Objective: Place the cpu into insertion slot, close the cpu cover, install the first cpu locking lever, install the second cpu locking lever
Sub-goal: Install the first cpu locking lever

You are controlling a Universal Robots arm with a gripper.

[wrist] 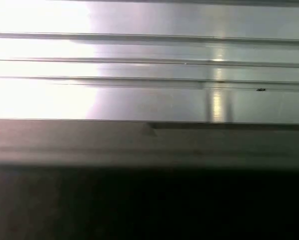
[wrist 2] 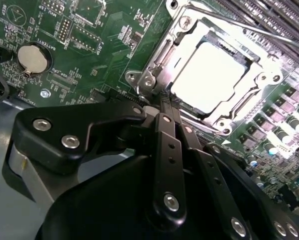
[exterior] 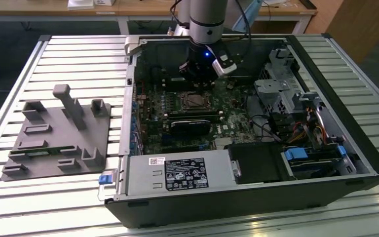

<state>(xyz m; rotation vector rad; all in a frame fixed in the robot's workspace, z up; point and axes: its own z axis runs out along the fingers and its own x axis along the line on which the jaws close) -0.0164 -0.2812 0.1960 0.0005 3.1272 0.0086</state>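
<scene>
Hovering just beside the silvery square frame cpu cover (wrist 2: 209,75), over the seated silver-grey cpu (wrist 2: 208,76), the black gripper (wrist 2: 162,107) shows its jaws closed, holding nothing.

The arm (exterior: 206,19) reaches straight down, its black fingers (wrist 2: 164,150) pressed together.

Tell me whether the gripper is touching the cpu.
Apart. In the second wrist view, the gripper ends at the cover's corner, short of the cpu.

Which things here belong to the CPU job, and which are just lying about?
Job: cpu seated in the insertion slot; cpu cover closed over it; gripper close beside the socket.
Bystanders: grey fixture, power supply, coin cell.
</scene>
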